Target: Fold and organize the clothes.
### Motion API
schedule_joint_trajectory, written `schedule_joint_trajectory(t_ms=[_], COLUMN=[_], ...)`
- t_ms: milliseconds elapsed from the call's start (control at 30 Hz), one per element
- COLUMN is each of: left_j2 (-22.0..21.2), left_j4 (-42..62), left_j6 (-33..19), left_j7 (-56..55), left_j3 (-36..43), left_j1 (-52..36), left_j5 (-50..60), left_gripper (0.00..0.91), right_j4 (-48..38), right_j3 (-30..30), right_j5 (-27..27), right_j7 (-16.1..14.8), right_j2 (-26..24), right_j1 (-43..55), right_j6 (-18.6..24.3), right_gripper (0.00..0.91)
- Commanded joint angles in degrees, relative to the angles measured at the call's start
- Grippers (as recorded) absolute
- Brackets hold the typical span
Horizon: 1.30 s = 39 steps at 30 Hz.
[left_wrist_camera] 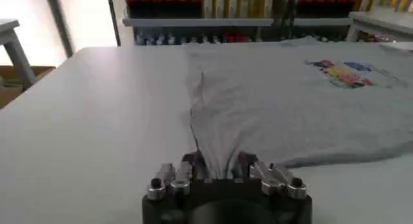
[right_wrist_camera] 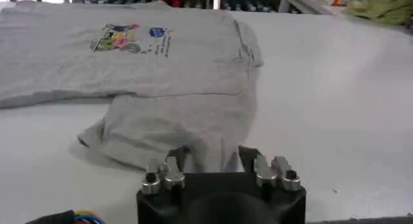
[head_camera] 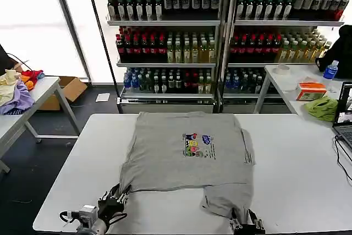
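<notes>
On the white counter [head_camera: 286,152], left pincer [left_wrist_camera: 219,170] and right pincer [right_wrist_camera: 213,159] each pinch the grey T-shirt [head_camera: 181,152] near edge; next, probably carry it forward for a fold

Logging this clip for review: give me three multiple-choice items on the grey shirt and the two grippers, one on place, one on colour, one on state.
1. Where does the grey shirt lie?
A. on the white table
B. on a shelf
C. on the floor

2. The chest print is:
A. plain black
B. multicoloured
C. plain white

3. The left gripper and right gripper are:
A. both hanging open, well above the table
B. both at the shirt's near edge with cloth between the fingers
C. both resting on a shelf

Key: 1 A, it is spread on the table; 2 B, several colours show; 3 B, both wrist views show cloth running between the fingers.
</notes>
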Motion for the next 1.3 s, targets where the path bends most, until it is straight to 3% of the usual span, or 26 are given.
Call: schedule_joint_trajectory(t_ms=[33,300,767,1000,1167,1300], left_j2=[-0.52,-1.66,-4.50,-4.36,-4.06,-4.21], left_j4=[0.44,1.00,2.09,1.81,4.17,5.99], left_j6=[0.35,-1.22,-5.33,-7.43,-9.86,-10.82], left_j7=[0.13,0.18,0.56,0.58,0.11,0.18], left_j3=[0.54,1.73,1.37,0.04,-0.48,0.36], left_j1=[0.10,-0.48,-5.40,-9.53,-13.94,-16.86], left_j5=[0.17,0.56,0.13,-1.50,-3.32,-3.08], left_gripper=[0.000,0.000,0.000,0.000,0.000,0.000], right_j4=[-0.94,-0.67,0.11,-0.90,-3.14,-5.86], right_j3=[-0.18,0.84,3.48,5.12,5.16,5.29], right_j5=[-0.08,0.06,-8.67,-12.60,-12.79,-12.81], right_j7=[0.12,-0.32,-4.72,-7.72,-6.71,-8.33], right_j2=[0.06,0.70,4.75,6.91,8.15,7.72], right_j1=[-0.03,1.00,6.06,11.80,17.06,22.83], right_j6=[0.74,1.40,8.39,10.80,11.06,10.38], right_gripper=[0.000,0.000,0.000,0.000,0.000,0.000])
